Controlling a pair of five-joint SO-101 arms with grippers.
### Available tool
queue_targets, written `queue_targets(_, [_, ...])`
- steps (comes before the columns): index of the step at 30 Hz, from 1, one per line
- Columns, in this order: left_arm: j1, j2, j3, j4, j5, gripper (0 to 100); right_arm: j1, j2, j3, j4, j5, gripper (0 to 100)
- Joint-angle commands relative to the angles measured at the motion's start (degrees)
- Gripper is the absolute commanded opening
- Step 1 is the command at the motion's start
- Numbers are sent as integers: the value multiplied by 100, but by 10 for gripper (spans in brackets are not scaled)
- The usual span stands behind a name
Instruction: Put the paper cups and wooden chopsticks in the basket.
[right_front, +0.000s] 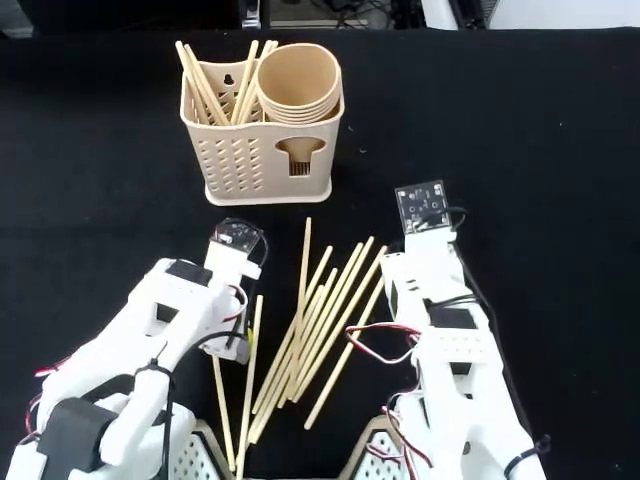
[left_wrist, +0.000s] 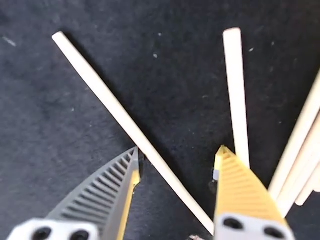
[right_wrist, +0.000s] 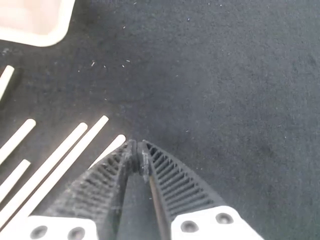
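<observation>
The cream basket (right_front: 245, 160) stands at the back of the black table. A stack of paper cups (right_front: 300, 80) sits in one compartment and several wooden chopsticks (right_front: 212, 85) lean in the other. Several loose chopsticks (right_front: 320, 320) lie fanned between the two arms. My left gripper (left_wrist: 177, 156) is open and low over the cloth, with one chopstick (left_wrist: 127, 125) running slantwise between its fingers. A second chopstick (left_wrist: 236, 95) lies just outside the yellow finger (left_wrist: 240, 190). My right gripper (right_wrist: 136, 152) is shut on nothing, its tip beside the chopstick ends (right_wrist: 75, 145).
A corner of the basket (right_wrist: 35, 20) lies farther off in the right wrist view. The left arm (right_front: 180, 310) and right arm (right_front: 440, 320) flank the chopstick pile. Bare black cloth (right_front: 540, 150) stretches to either side of the basket.
</observation>
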Motion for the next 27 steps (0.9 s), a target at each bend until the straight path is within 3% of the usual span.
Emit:
queue_targets(1, [180, 9, -374, -149, 0, 171, -62, -119, -13, -105, 0, 25])
queue_targets(6, [180, 9, -760, -114, 35, 31, -62, -119, -13, -105, 0, 25])
queue_targets(19, [224, 0, -813, -105, 44, 30, -62, -119, -13, -105, 0, 25])
queue_targets(27, [1385, 0, -1015, 800, 44, 30, -62, -119, -13, -114, 0, 25])
